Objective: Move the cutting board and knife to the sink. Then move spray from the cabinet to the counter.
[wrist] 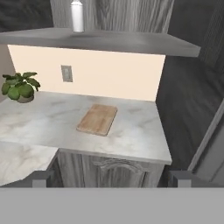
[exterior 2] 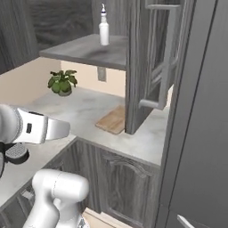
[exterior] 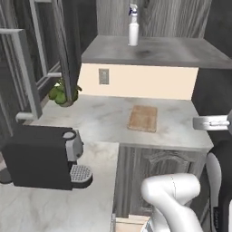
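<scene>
The light-brown cutting board (exterior: 143, 118) (exterior 2: 112, 120) (wrist: 97, 119) lies flat on the pale marbled counter (exterior: 95, 118) (wrist: 135, 131), near its right end. The white spray (exterior: 133, 27) (exterior 2: 103, 29) (wrist: 77, 15) stands upright on the grey shelf of the open cabinet (exterior: 154, 50) (exterior 2: 84, 50) above the counter. My gripper (wrist: 111, 180) is open with nothing between its fingers. It hangs well back from the counter's front edge, higher than the counter top, facing the board. The knife and the sink are out of view.
A potted plant (exterior: 63, 93) (exterior 2: 62, 83) (wrist: 19, 86) sits at the counter's back left. A black coffee machine (exterior: 43, 156) stands on the near left counter. Open cabinet doors (exterior: 41, 59) (exterior 2: 151, 67) jut out over both sides. A tall dark panel (exterior 2: 200, 111) closes the right.
</scene>
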You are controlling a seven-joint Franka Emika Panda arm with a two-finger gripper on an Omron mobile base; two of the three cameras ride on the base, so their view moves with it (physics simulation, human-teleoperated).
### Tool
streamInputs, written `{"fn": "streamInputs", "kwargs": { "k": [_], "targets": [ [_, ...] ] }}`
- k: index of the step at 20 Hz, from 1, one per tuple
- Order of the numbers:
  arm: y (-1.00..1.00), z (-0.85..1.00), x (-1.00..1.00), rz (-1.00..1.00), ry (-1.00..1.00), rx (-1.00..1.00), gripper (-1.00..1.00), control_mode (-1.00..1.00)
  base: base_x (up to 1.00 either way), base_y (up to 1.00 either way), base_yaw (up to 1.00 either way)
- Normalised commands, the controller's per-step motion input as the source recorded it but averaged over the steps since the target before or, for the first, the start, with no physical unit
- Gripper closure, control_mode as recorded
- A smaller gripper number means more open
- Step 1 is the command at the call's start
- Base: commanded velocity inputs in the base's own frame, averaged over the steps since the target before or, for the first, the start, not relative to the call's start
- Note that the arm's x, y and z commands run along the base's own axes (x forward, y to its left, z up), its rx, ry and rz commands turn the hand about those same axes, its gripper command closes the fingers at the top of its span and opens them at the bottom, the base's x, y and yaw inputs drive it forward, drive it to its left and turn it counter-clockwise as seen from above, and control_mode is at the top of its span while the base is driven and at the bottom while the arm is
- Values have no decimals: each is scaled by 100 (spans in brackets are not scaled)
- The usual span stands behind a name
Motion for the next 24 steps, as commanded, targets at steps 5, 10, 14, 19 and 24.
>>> {"fn": "streamInputs", "kwargs": {
  "k": [5,10,14,19,24],
  "targets": [
    [0,0,0,0,0,0,-100,100,94,-24,19],
    [0,0,0,0,0,0,-100,100,21,-36,5],
    [0,0,0,0,0,0,-100,100,0,1,0],
    [0,0,0,0,0,0,-100,100,0,22,0],
    [0,0,0,0,0,0,-100,100,0,43,0]
  ]
}}
